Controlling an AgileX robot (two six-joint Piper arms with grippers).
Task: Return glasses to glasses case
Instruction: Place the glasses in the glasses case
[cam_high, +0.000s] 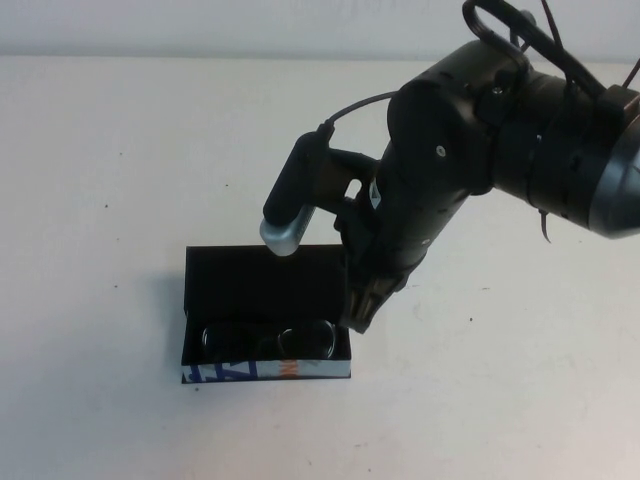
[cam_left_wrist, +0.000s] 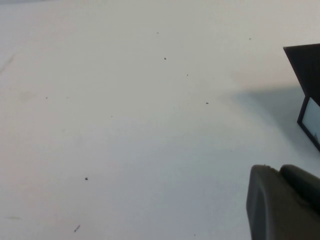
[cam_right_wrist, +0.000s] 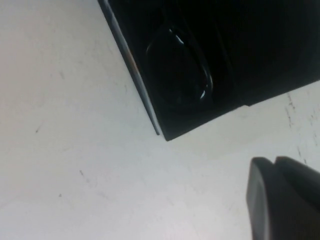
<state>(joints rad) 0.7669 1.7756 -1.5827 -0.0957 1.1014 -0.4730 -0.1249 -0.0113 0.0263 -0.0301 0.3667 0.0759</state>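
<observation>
One glasses (cam_high: 268, 340) lies inside open glasses case (cam_high: 262, 286); right end effector (cam_high: 362, 312) beside.

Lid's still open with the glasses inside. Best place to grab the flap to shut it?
Judging by pose: take the glasses case flap by its free far edge, coming from above and behind. It stands open behind the glasses, hinged low. Right gripper hangs by the case's right end; left gripper sits apart over bare table.
</observation>
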